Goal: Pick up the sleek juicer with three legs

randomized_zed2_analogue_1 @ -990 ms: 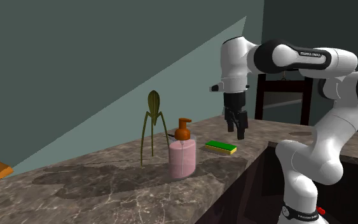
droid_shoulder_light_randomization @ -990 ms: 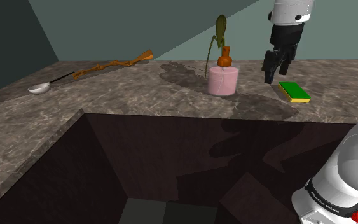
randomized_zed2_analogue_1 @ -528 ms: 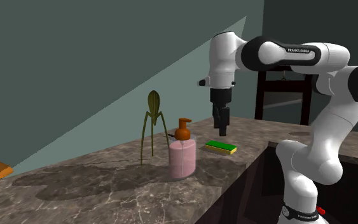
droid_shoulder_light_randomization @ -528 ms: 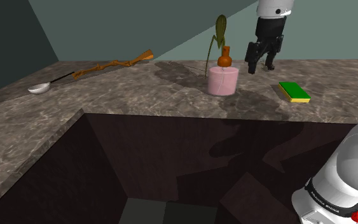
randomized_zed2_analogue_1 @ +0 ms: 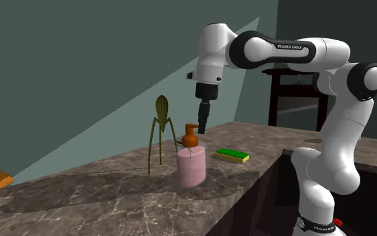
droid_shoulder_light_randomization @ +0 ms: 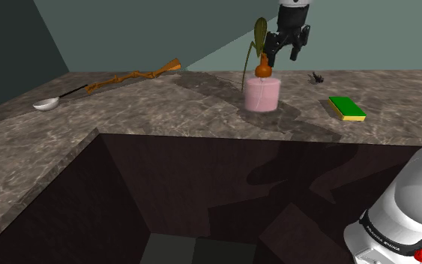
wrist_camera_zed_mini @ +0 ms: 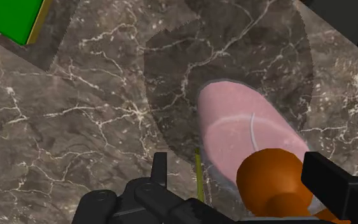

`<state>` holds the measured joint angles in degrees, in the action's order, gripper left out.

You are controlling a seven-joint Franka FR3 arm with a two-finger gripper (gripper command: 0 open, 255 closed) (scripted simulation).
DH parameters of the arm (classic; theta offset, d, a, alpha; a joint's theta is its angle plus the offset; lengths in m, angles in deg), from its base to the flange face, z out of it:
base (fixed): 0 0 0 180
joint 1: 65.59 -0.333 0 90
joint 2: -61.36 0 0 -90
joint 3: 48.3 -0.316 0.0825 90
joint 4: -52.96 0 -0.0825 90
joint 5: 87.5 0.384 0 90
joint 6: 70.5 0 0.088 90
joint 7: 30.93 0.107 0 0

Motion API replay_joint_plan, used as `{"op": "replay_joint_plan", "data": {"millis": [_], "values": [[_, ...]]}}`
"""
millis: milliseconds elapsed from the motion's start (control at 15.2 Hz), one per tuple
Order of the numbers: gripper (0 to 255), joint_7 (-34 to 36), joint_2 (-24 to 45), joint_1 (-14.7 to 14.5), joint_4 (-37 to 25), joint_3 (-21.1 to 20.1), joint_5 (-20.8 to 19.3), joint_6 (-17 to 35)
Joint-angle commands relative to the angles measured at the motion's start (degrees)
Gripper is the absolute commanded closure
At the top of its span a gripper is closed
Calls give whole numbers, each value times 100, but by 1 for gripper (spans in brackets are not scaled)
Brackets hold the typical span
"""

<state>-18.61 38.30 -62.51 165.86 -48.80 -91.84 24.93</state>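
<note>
Olive-green juicer (randomized_zed2_analogue_1: 161,110): ribbed teardrop head on three thin legs, upright on the tabletop (randomized_zed2_analogue_1: 106,198). Tool (randomized_zed2_analogue_1: 202,125) spread wide, empty.

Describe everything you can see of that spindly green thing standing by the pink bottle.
It is a juicer, olive green with a dull sheen. A teardrop-shaped head points up, and three thin legs splay down from it to the marbled counter, where it stands upright near the wall. In the shoulder view the pink soap bottle stands close in front of it. The open hand hangs beside its head, not touching it.
</note>
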Motion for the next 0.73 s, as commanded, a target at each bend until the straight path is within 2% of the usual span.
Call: {"op": "replay_joint_plan", "data": {"millis": [0,528,660], "values": [[0,145,305,62,-419,-8,-71,53],[0,757,1608,233,-2249,-44,-395,150],[0,787,1620,237,-2200,-41,-408,231]]}}
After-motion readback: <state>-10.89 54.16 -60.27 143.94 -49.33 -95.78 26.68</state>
